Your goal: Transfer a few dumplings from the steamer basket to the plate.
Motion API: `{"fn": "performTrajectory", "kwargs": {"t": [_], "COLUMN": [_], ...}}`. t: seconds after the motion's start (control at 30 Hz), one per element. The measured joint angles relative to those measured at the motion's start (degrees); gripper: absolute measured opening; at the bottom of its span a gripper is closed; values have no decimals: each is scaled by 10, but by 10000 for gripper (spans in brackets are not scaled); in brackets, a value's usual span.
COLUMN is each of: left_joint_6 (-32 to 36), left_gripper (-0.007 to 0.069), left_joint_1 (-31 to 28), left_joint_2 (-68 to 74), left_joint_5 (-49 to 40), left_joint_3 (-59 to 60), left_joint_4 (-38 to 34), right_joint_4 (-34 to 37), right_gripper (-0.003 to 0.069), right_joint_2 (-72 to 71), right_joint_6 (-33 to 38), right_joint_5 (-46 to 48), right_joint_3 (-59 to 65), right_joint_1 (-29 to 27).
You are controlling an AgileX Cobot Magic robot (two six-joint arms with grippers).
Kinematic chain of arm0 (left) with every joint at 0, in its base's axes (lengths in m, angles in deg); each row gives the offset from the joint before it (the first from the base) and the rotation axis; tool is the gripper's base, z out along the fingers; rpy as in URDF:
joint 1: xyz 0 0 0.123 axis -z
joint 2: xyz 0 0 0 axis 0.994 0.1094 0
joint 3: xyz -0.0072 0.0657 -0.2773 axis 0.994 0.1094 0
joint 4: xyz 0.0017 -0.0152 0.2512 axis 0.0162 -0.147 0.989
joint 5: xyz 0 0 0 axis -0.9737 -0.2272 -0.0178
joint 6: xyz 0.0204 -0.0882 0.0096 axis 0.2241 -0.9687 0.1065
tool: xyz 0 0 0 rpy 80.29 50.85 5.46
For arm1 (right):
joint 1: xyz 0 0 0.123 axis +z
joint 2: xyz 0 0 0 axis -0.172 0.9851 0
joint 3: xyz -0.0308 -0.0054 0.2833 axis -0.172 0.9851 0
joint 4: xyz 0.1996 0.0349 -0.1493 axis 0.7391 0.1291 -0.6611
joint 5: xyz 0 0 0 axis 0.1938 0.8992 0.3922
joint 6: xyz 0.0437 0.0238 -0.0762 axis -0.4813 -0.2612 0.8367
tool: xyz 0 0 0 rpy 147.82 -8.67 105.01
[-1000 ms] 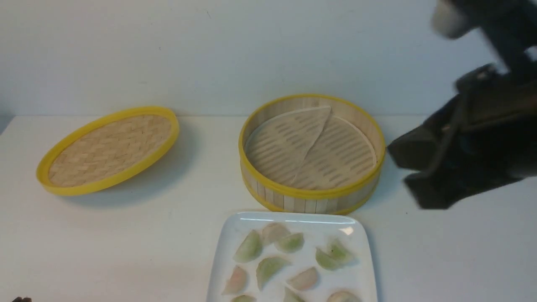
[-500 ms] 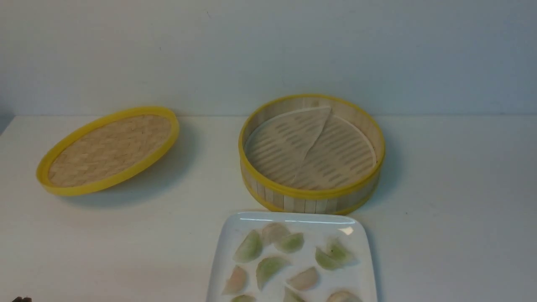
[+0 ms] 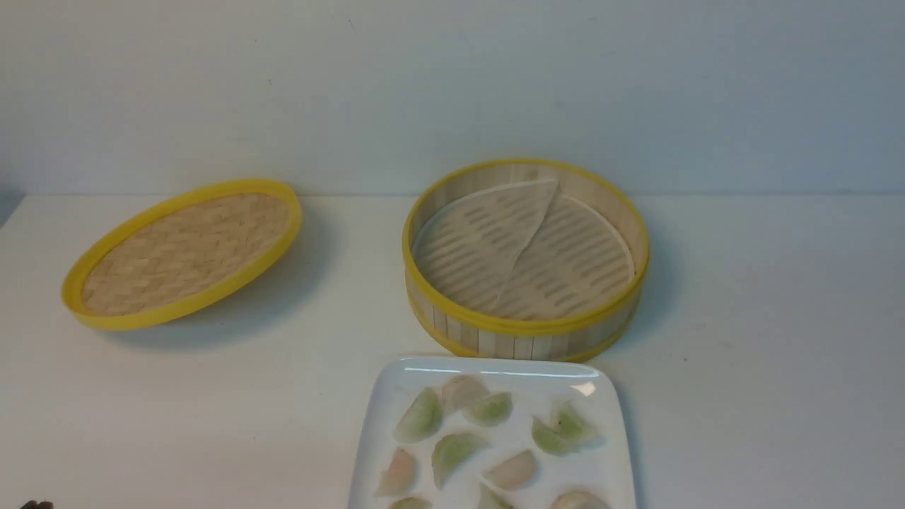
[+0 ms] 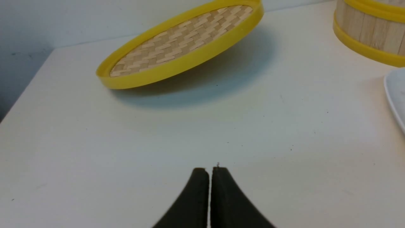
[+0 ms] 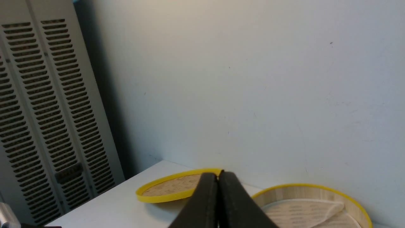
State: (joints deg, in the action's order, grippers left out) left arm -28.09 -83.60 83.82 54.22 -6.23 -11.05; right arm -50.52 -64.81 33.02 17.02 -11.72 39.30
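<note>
The steamer basket (image 3: 524, 258) stands mid-table with only its pale folded liner (image 3: 488, 237) inside; no dumplings show in it. Several dumplings (image 3: 452, 449), green and pale pink, lie on the white plate (image 3: 608, 466) in front of it. My left gripper (image 4: 209, 169) is shut and empty, low over bare table near the front left. My right gripper (image 5: 218, 174) is shut and empty, raised to the right of the basket (image 5: 316, 190). Neither gripper shows in the front view, apart from a dark sliver (image 3: 35, 505) at the bottom left corner.
The shallow woven yellow-rimmed lid (image 3: 185, 251) rests tilted at the back left; it also shows in the left wrist view (image 4: 183, 44) and the right wrist view (image 5: 171, 190). A grey louvred cabinet (image 5: 47, 126) stands past the table's left end. A wall runs behind the table.
My right arm, which filled the right side of the front view one second ago, has withdrawn out of that view. Basket, plate, dumplings and lid have not moved.
</note>
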Motion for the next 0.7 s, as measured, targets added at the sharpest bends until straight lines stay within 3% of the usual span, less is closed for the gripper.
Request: {"fn": "performTrajectory", "kwargs": {"t": [0.4,0.7], "left_joint_6": [0,0], "left_gripper": [-6,-6], "left_joint_1": [0,0], "left_joint_2": [0,0], "left_joint_5": [0,0], "left_joint_3": [0,0], "left_joint_4": [0,0], "right_joint_4": [14,183], "right_gripper": [-15,-15], "right_joint_2": [0,0], "right_joint_6": [31,247], "right_joint_5": [-55,-60], "right_joint_3": [3,7], "right_joint_1": [0,0]}}
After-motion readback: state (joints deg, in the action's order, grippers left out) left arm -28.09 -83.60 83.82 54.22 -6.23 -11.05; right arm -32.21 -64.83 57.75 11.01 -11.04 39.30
